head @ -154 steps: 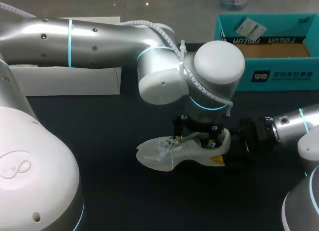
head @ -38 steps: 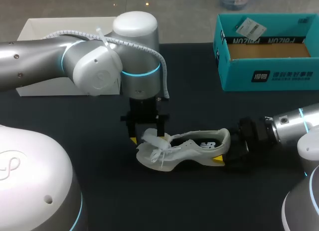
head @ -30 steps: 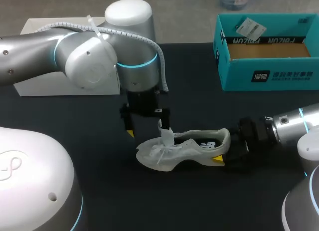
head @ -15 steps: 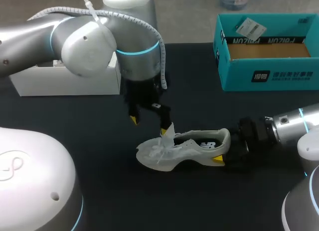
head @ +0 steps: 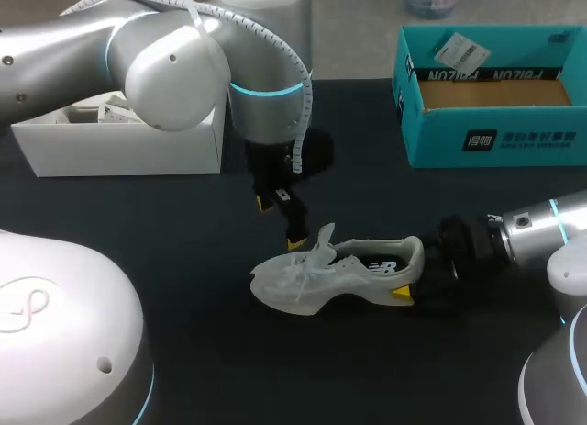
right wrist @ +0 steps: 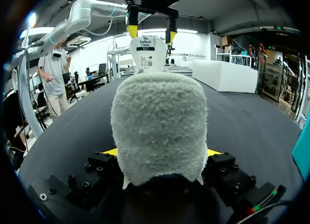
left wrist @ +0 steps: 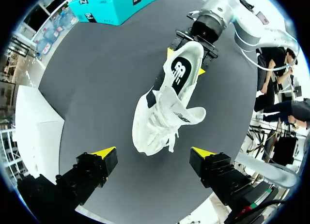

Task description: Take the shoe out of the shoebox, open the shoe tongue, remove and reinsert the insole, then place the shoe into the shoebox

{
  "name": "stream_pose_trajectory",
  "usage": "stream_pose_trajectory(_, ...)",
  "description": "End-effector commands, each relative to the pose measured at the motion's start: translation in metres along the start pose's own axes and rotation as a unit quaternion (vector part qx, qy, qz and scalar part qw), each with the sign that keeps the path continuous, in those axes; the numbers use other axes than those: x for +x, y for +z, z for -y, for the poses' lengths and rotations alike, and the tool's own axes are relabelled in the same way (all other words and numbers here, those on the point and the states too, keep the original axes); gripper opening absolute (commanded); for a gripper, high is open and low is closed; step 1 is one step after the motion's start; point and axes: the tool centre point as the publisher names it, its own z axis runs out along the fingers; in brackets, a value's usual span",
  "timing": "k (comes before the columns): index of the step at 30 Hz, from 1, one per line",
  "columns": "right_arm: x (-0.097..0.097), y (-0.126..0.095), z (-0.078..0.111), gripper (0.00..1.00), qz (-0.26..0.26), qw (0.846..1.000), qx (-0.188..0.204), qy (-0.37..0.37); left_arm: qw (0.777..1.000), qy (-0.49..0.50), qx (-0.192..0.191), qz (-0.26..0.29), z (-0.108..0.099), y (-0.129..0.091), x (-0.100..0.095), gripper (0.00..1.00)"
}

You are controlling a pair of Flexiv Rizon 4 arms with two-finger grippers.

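White lace-up sports shoe (head: pixel 339 274) lay on its sole near the middle of the black table (head: pixel 183 232), toe toward the left, outside any box. At the far left of the table sat a white open-topped cardboard box (head: pixel 119 150). The left arm came in over this box, and the left gripper (head: pixel 280 221) hung above the table just behind the toe end of the shoe. Its yellow-tipped fingers (left wrist: pixel 104 152) were spread wide with nothing between them and were clear of the shoe.

The shoe tongue (head: pixel 323 237) stood raised, pulled up and away from the laces, and the dark printed insole (left wrist: pixel 179 74) was seated inside the shoe. At the heel, the right gripper (head: pixel 413 274) lay low on the table, its two fingers (right wrist: pixel 110 151) pressed against the heel from both sides and clamping it. At the far right corner stood the teal cardboard shoebox (head: pixel 495 140), open, well apart from the shoe
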Motion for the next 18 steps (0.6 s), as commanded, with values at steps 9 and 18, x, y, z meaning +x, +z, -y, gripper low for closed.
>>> stream_pose_trajectory(9, -0.001, 0.002, 0.004, 0.0, 0.001, 1.0, 0.001, 0.0, 0.989, 0.144, 0.033, 0.007, 0.002, -0.012, 0.009, 0.98)
stream_pose_trajectory(18, -0.001, 0.002, 0.004, 0.0, 0.001, 1.0, 0.001, 0.0, 0.985, 0.166, 0.033, 0.028, 0.016, -0.022, 0.043, 0.0)
